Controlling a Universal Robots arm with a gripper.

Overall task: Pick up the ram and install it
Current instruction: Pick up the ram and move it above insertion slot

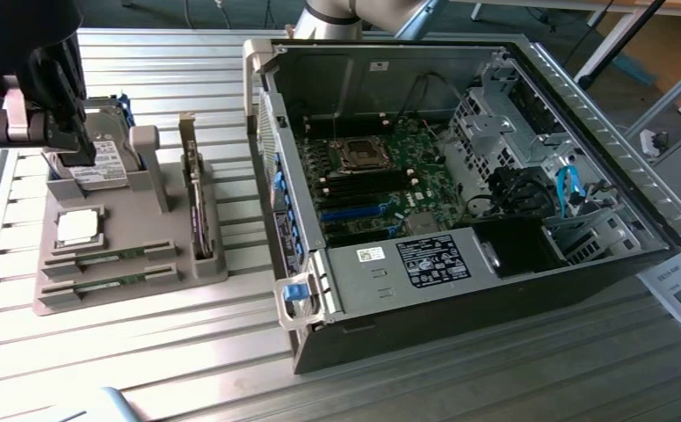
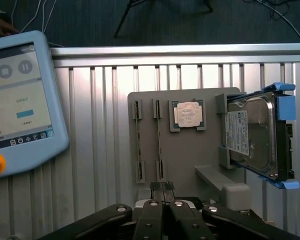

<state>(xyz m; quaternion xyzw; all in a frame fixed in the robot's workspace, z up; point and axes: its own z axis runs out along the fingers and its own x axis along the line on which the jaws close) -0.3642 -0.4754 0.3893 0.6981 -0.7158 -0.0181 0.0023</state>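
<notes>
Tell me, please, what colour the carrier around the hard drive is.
The hard drive carrier is blue; the wrist view shows it best.

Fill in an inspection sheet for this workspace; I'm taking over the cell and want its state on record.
Surface: ribbed metal table carrying a grey parts holder and an open computer case.
Job's things: ram stick and second ram stick lie in the holder's slots, neither lifted; motherboard exposed inside the case.
Clutter: processor chip flat in the holder; hard drive standing in its blue-edged bracket.
Grippers: gripper shut, holding nothing, above the holder's edge near the ram sticks.
Cables: blue cable inside the case.
Surroundings: teach pendant over the table, apart from the holder.
</notes>
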